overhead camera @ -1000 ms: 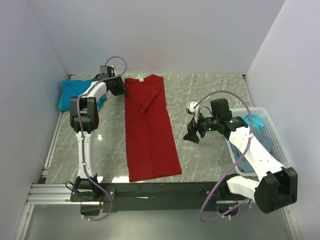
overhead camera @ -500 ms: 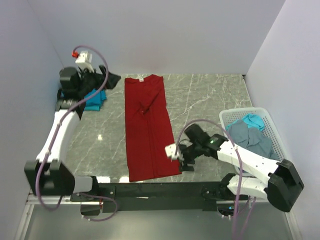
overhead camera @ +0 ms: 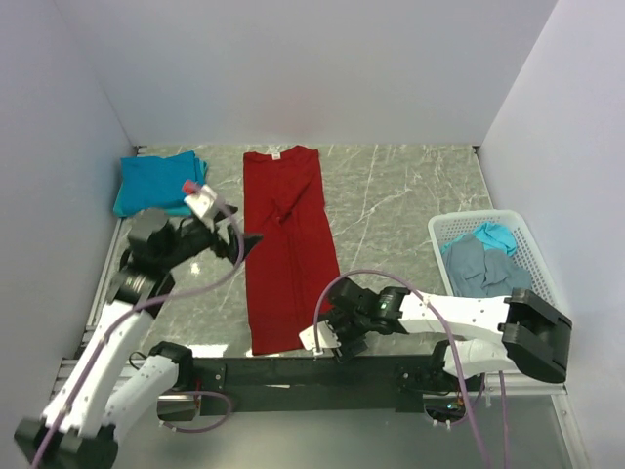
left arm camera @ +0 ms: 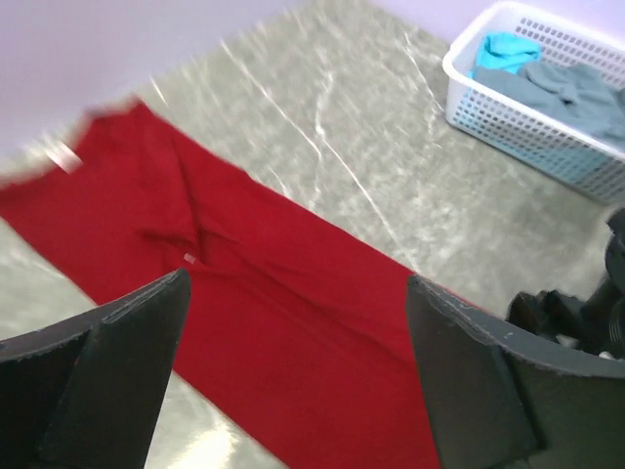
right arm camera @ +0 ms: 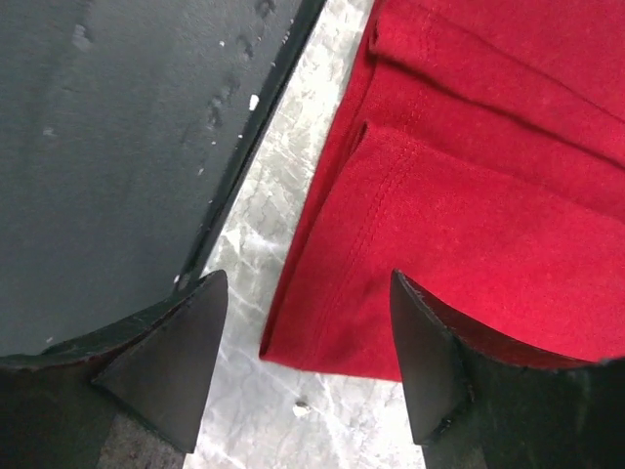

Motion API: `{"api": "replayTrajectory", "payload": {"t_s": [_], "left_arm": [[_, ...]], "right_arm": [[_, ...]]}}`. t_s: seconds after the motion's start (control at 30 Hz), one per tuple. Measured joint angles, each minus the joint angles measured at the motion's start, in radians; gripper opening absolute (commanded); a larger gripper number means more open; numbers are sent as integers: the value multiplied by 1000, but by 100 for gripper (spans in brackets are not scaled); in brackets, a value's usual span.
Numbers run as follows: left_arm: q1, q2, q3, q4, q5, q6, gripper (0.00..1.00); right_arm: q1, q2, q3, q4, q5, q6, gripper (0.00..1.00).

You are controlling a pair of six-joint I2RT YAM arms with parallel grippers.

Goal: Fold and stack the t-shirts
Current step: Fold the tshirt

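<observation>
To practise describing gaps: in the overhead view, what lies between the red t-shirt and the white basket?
Only bare marble tabletop, seen in the top view, between the red t-shirt and the white lattice basket.

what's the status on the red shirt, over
Left gripper open, over left edge of red t-shirt; right gripper open at its near hem. Shirt flat, folded lengthwise, ungripped. Nothing in the way.
</observation>
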Motion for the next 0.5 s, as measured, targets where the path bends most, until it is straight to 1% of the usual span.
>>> {"api": "replayTrajectory", "payload": {"t_s": [0.03, 0.1, 0.17, 0.2, 0.23, 0.3, 0.33, 0.4, 0.5], "left_arm": [[-1, -48, -27, 10, -3, 23, 99], [-1, -138, -80, 23, -13, 63, 99], [-5, -194, -117, 31, -13, 96, 99], [-10, -209, -133, 31, -11, 118, 99], [-14, -218, -145, 27, -7, 138, 99], [-39, -233, -168, 7, -2, 192, 99], [-54, -238, -171, -11, -3, 215, 100], [-89, -249, -173, -59, -8, 266, 99], [-124, -286, -172, -126, -8, 338, 98]], "right_arm": [[10, 11, -2, 10, 20, 6, 70], [21, 29, -2, 29, 56, 19, 68], [24, 47, -2, 49, 92, 33, 63], [24, 56, -2, 56, 111, 40, 61], [24, 66, -2, 64, 128, 45, 56], [24, 79, -2, 73, 152, 55, 52], [24, 80, -2, 78, 165, 60, 48], [24, 85, -2, 82, 184, 67, 45], [24, 88, -2, 83, 203, 77, 36]]}}
